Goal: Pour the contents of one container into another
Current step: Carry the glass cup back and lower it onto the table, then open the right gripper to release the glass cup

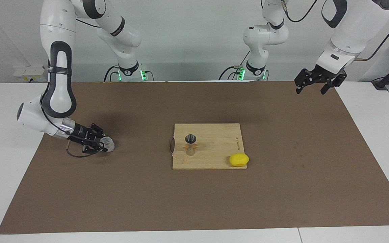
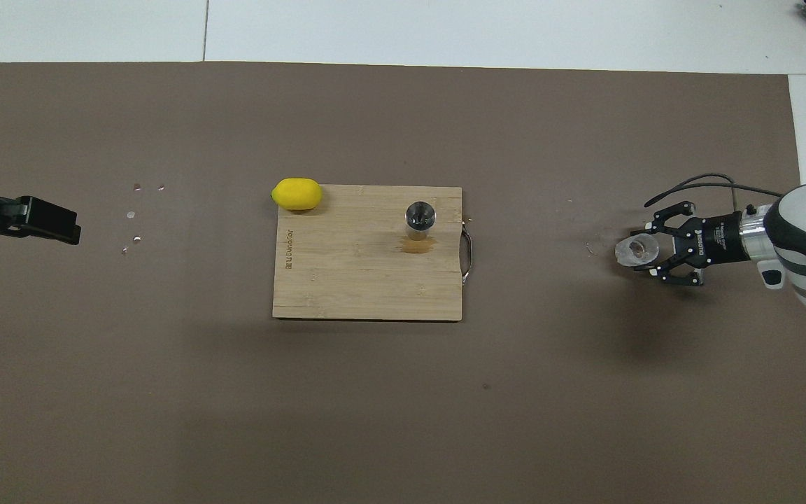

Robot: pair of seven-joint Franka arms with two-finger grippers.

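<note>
The small clear glass cup (image 1: 108, 144) (image 2: 635, 250) rests on the brown mat at the right arm's end of the table. My right gripper (image 1: 100, 143) (image 2: 648, 250) lies low and tilted right at the cup, and the cup sits at its tip. The silver hourglass jigger (image 1: 190, 143) (image 2: 420, 217) stands upright on the wooden board (image 1: 214, 148) (image 2: 347, 280) at mid-table, well apart from the cup. My left gripper (image 1: 313, 88) (image 2: 53, 224) hangs open and empty above the mat at the left arm's end, waiting.
A yellow lemon (image 1: 238, 159) (image 2: 297, 194) lies at the board's corner, toward the left arm's end and farther from the robots than the jigger. A few small pale specks (image 2: 133, 213) dot the mat by the left gripper. The brown mat (image 1: 194, 202) covers most of the table.
</note>
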